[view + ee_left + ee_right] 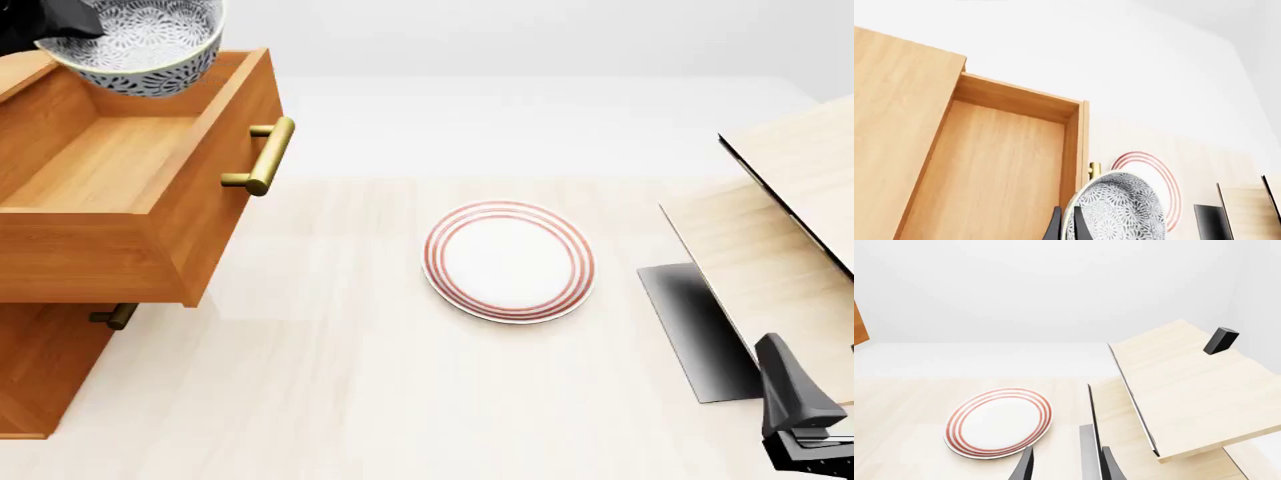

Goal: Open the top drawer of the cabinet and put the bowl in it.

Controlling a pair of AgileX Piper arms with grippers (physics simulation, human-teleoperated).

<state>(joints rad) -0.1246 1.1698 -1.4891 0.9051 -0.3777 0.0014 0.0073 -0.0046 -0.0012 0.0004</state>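
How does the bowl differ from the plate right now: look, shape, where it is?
Look: the bowl is white with dense dark blue-grey speckling; the plate is white with red rings near its rim.
Shape: the bowl is deep, the plate flat.
Place: the bowl is held up by the left gripper over the open top drawer; the plate lies on the table, untouched.
Shared: both are round.

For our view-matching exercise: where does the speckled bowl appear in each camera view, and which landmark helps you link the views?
Left wrist view: the bowl sits at the bottom centre, beside the open top drawer.
Front view: the bowl is at the top left, above the top drawer.
Right wrist view: not in it.
Shared landmark: the red-ringed plate, visible in all three views.
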